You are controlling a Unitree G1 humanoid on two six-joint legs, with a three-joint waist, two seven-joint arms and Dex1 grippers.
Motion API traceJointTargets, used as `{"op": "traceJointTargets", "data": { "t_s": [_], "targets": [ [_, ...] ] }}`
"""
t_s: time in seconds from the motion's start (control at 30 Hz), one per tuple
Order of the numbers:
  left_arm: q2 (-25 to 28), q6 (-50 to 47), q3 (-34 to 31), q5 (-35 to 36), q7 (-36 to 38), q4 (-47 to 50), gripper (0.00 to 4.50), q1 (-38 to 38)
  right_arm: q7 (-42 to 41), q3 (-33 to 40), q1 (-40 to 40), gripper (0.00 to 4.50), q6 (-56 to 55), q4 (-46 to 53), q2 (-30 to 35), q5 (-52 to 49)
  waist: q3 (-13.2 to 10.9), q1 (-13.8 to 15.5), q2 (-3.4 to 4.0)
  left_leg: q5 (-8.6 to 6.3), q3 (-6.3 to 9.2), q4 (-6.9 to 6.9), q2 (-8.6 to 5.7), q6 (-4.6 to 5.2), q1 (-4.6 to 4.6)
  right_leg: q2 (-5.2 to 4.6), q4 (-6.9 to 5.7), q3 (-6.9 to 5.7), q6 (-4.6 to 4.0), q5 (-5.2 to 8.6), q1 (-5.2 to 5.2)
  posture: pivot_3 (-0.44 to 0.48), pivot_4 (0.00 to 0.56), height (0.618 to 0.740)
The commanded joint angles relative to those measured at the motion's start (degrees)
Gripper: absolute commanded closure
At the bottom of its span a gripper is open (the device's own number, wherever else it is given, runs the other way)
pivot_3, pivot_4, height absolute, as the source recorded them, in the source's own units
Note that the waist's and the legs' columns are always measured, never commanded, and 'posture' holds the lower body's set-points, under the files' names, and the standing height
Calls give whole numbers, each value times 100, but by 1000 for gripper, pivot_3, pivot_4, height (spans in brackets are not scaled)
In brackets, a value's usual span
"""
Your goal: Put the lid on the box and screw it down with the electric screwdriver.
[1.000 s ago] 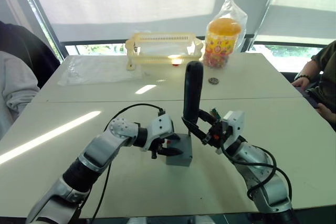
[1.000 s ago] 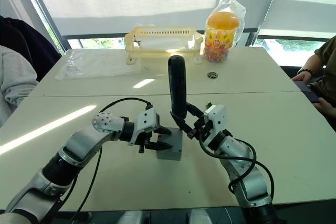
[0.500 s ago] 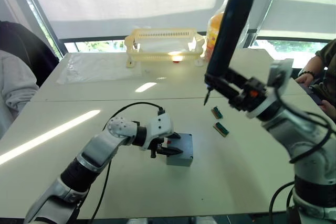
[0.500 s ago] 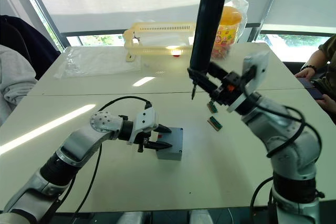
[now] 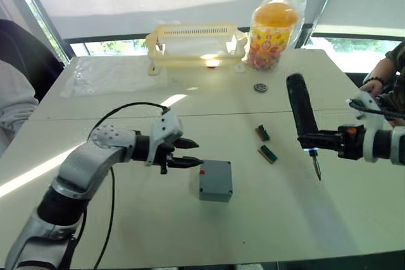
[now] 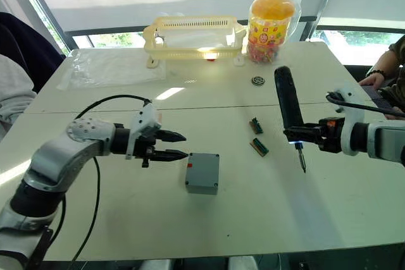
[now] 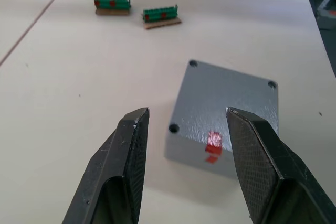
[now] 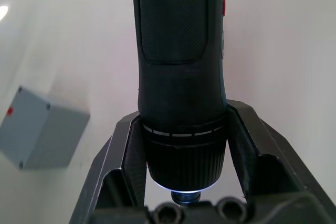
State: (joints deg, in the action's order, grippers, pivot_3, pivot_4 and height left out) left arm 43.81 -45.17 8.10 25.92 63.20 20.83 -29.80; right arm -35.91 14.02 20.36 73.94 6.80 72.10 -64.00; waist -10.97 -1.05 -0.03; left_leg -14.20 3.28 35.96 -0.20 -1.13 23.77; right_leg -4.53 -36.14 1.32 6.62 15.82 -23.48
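Observation:
The grey box (image 5: 215,192) stands mid-table with a red mark on its near-left side. The lid (image 7: 231,95) lies on top of it, screw holes showing at its corners. My left gripper (image 5: 197,154) is open just left of the box, its fingertips pointing at it without touching. To the right of the box and well apart from it, my right gripper (image 5: 316,138) is shut on the black electric screwdriver (image 5: 299,110). The tool stands nearly upright, bit down above the table, with a light glowing at its nose.
Two small green terminal blocks (image 5: 262,133) (image 5: 267,153) lie between the box and the screwdriver. At the back stand a yellow basket (image 5: 193,49), a bagged candy jar (image 5: 272,30), a small round metal part (image 5: 260,87) and a plastic sheet (image 5: 107,80). A person's hand (image 5: 373,83) rests at the right edge.
My right arm lifted the screwdriver off the box, swung it up and right, then lowered it bit-down over the table. My left gripper drew back left from the box.

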Motion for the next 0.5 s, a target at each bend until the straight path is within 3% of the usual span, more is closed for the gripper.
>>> {"op": "traceJointTargets", "data": {
  "t_s": [0.03, 0.3, 0.47, 0.5],
  "targets": [
    [247, 370, -43, -35, 228, 56, 2151, 201, -506, -419, 125, 2749, 335, -226, 417, 389, -7, 23, 3, 0, 2, -1, 1, 0, 0, 1, -1, -1, -1, 0, 0, 0, 150, 740],
    [-113, 750, 412, -467, -261, 36, 2151, 473, -334, -1518, 1298, 2749, 1151, -1776, -376, 1471, -14, 28, -5, 20, -19, 36, -7, -36, 1, -15, 9, 14, -40, -5, 15, 0, 150, 740],
    [-266, 618, 442, -448, -542, 206, 2151, 700, -343, -1841, 1709, 2749, 1105, -2275, -764, 2090, -14, 15, -5, 22, -16, 38, -4, -38, -2, -8, -1, 14, -8, -25, 13, 0, 150, 740],
    [-279, 610, 441, -452, -600, 216, 2151, 757, -342, -1900, 1754, 2249, 1016, -2321, -843, 2226, -14, 9, -5, 22, -17, 35, -4, -38, -4, -8, -1, 14, -4, -28, 13, 0, 150, 740]
  ]
}}
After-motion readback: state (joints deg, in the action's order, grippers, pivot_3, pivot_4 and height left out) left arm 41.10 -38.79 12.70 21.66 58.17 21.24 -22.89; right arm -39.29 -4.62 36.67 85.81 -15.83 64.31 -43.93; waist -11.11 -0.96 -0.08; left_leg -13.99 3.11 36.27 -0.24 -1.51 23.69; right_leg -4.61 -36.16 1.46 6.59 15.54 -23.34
